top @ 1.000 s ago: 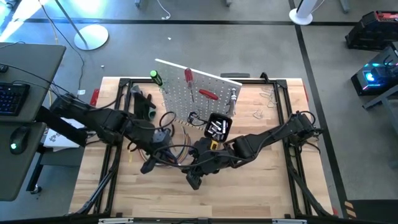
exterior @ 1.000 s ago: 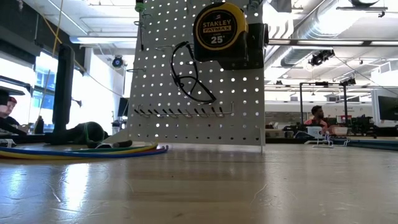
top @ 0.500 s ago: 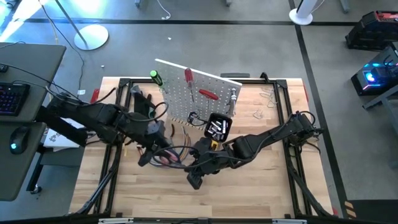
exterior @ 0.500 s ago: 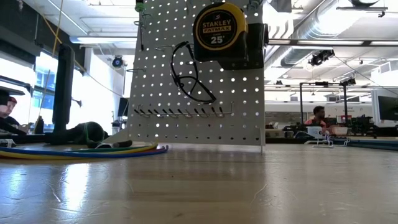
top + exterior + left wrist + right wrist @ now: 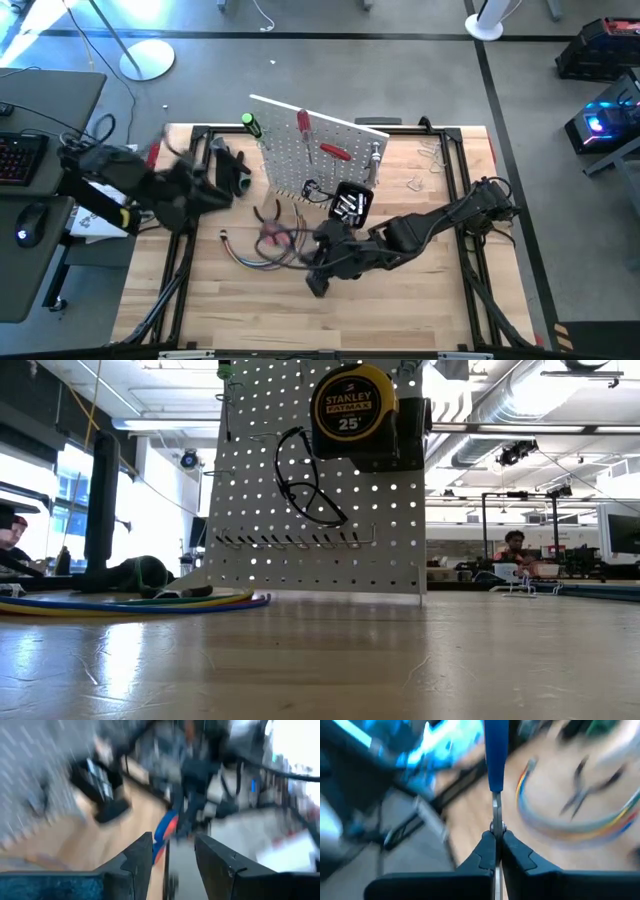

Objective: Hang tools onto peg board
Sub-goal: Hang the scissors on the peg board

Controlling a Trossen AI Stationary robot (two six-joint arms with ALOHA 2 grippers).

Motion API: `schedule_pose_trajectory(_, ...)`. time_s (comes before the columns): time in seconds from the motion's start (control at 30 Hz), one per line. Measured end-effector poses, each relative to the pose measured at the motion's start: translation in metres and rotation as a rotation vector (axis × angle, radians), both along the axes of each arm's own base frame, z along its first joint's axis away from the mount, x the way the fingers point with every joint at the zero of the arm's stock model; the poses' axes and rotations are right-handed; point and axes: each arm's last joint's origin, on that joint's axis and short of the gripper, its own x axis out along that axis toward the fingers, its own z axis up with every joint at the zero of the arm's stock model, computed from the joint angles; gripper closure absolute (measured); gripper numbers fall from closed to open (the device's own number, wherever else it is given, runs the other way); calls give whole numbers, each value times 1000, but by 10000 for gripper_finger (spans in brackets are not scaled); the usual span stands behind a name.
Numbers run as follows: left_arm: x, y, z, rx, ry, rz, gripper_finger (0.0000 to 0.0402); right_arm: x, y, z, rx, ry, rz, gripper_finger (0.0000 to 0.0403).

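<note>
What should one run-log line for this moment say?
left tool: open, empty, near table's left edge | right tool: shut on blue-handled implement | tape measure: on peg board

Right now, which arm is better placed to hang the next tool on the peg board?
The right arm, probably. The right gripper is shut on a blue-handled tool, near the peg board. The left gripper is open, empty, at the table's left edge.

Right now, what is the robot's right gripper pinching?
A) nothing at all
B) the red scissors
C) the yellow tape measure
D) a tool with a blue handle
D: in the right wrist view the right gripper is shut on the thin metal shaft of a blue-handled tool, while the yellow tape measure hangs on the peg board.
</note>
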Motion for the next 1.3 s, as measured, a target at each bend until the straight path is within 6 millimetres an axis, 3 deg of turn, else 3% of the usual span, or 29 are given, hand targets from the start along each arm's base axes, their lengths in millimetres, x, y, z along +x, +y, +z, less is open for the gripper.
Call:
schedule_pose_trajectory(0.1,-8,1,3,26,-155,182,263,-1,-8,14,-119,-105,-105,402)
schedule_pose_trajectory(0.17,-3,-4,-2,40,-247,284,263,1,-15,22,-171,-173,-166,402)
schedule_pose_trajectory(0.4,33,-32,-58,-72,-356,339,262,8,-28,42,-288,-326,-259,402)
schedule_pose_trajectory(0.6,36,-35,-55,-163,-531,425,262,6,-36,55,-343,-374,-293,402)
schedule_pose_trajectory(0.77,59,-43,-60,-62,-542,464,262,13,-49,65,-318,-468,-272,402)
schedule_pose_trajectory(1.07,96,-40,-40,41,-661,476,262,15,-53,74,-292,-549,-224,402)
schedule_pose_trajectory(1.3,95,-36,-24,58,-733,390,262,13,-46,77,-283,-577,-202,402)
